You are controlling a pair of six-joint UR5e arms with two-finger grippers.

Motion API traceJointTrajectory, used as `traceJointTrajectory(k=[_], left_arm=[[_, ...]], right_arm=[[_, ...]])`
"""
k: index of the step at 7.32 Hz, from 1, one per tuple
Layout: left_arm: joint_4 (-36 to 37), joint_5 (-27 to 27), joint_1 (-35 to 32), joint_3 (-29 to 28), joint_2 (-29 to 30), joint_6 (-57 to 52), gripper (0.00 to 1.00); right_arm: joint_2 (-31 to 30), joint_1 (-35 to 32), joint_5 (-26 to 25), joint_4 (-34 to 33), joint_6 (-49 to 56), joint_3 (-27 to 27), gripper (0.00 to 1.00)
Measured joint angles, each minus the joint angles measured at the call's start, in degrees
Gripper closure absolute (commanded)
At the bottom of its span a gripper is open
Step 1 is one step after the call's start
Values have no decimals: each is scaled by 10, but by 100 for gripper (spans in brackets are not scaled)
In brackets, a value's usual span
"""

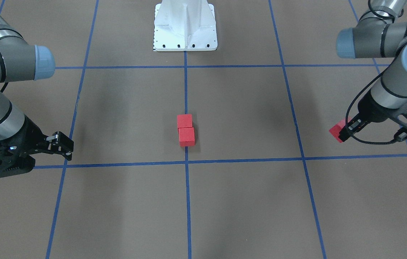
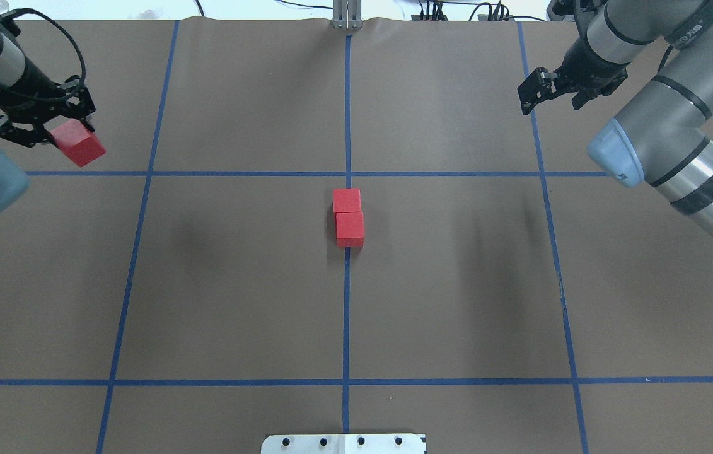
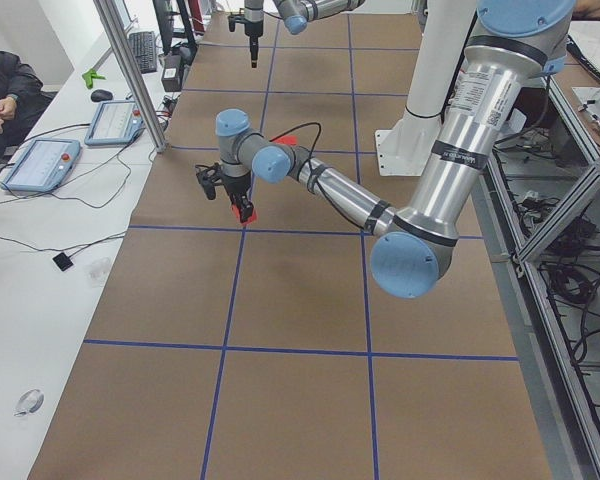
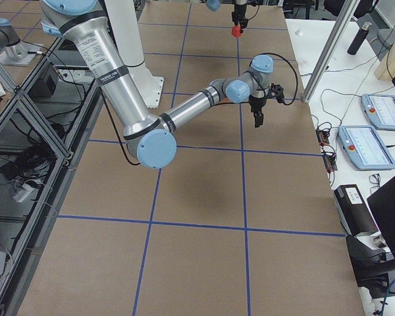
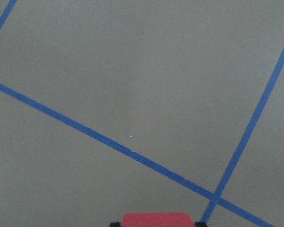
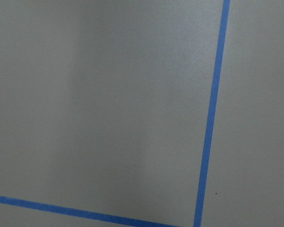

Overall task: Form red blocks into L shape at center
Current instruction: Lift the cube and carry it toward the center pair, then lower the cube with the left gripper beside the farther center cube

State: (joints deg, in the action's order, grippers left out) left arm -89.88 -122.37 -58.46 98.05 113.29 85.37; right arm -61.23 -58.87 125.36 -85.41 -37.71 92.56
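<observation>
Left claw (image 2: 57,135) clamped on the third red block (image 2: 79,144), far left of the bench (image 2: 236,296). The other two red blocks (image 2: 348,215) touch on the centre line (image 2: 347,302). Right claw (image 2: 548,94) empty. Your risks: coming in low and nudging those two crooked, or releasing skewed and leaving a gap in the L.

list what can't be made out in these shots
Left wrist view: the red block in the left claw is cut off by the bottom edge.
Front and overhead views: the right claw is seen side-on, so open or shut is unclear; its own wrist view misses it.
Right side view: the near arm covers the two middle blocks.
</observation>
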Motion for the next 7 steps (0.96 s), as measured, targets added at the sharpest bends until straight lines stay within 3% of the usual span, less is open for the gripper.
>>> traceJointTrajectory(k=[3, 7], left_arm=[[36, 42, 96, -21, 89, 322, 100], [83, 85, 166, -148, 238, 517, 100]], right_arm=[[-39, -1, 11, -5, -3, 51, 1], [-52, 0, 13, -5, -3, 70, 1]])
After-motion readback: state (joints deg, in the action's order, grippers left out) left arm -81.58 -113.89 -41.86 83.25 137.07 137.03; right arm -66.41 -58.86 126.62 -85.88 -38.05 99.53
